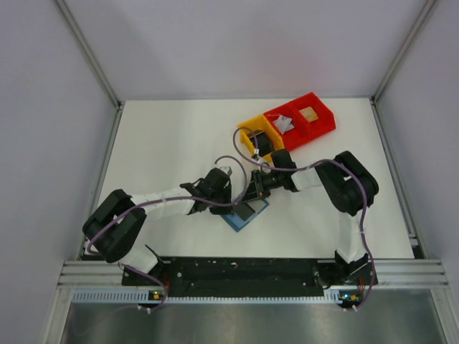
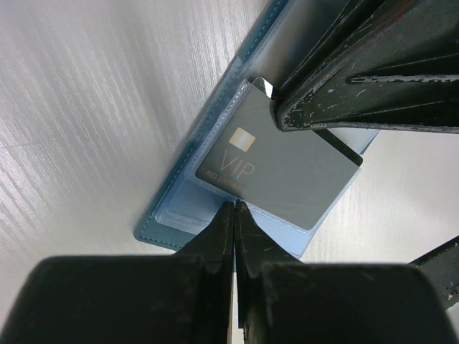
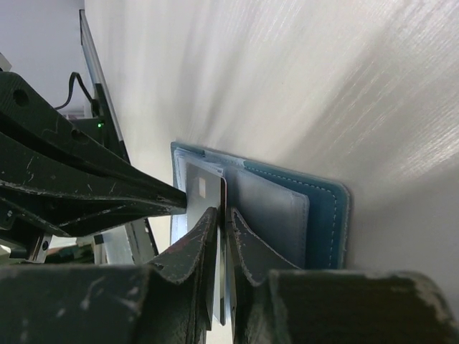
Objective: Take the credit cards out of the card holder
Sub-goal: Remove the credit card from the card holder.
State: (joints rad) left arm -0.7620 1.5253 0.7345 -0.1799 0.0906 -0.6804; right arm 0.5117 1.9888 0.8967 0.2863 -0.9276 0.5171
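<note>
The teal-blue card holder (image 1: 244, 217) lies open on the table between both grippers. It also shows in the left wrist view (image 2: 172, 215) and the right wrist view (image 3: 326, 211). A dark grey credit card (image 2: 280, 168) marked VIP sticks partly out of its clear sleeve. My right gripper (image 3: 224, 215) grips this card's (image 3: 203, 188) edge; its fingers (image 2: 344, 93) show in the left wrist view. My left gripper (image 2: 234, 206) is shut, with its tips pressing on the holder beside the card. From above, both grippers (image 1: 228, 188) (image 1: 252, 195) meet over the holder.
A yellow bin (image 1: 252, 134) and two red bins (image 1: 324, 118) stand at the back right. A pale card (image 1: 285, 123) and a tan card (image 1: 310, 113) lie in the red bins. White walls enclose the table.
</note>
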